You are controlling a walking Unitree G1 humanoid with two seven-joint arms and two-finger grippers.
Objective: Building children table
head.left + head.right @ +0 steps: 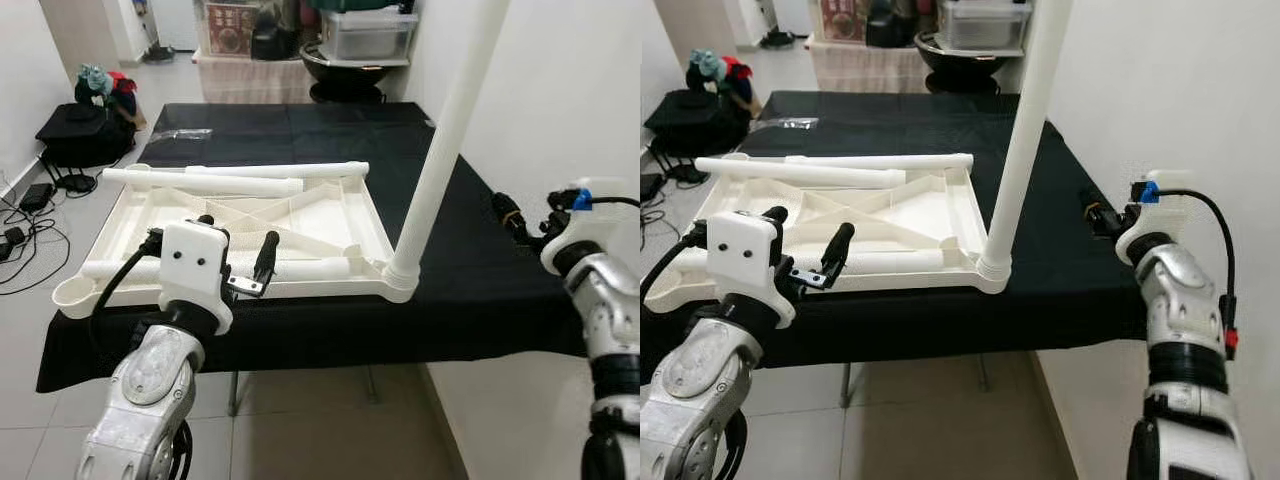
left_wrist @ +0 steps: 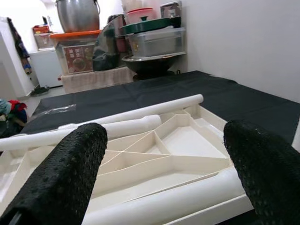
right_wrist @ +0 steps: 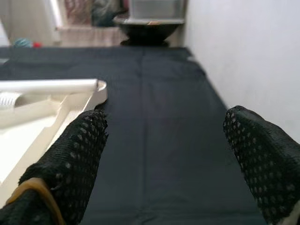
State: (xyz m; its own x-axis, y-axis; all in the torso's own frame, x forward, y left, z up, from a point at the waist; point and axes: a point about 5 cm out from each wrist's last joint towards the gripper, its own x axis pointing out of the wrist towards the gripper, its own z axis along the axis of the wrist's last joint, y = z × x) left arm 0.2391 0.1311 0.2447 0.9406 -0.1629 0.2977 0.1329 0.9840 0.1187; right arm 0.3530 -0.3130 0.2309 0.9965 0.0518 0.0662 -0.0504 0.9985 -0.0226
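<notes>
The upside-down white plastic table top (image 1: 250, 225) lies on the black-clothed table (image 1: 470, 270) with one white leg tube (image 1: 445, 150) standing at its 4 o'clock corner. The left gripper (image 1: 240, 250), fingers spread, hovers at 6 o'clock; next it likely must pinch the loose white leg tube (image 1: 300, 268). The right gripper (image 1: 515, 215), also spread, moves at 3 o'clock.

Both arms are silver with black joints and cables; the left tool (image 1: 236, 258) has a white housing, the right tool (image 1: 1102, 217) a blue tag.

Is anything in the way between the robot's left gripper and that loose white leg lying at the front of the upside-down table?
Nothing visible. The open left gripper hovers just above the loose leg, which lies in the tabletop near its front edge.
</notes>
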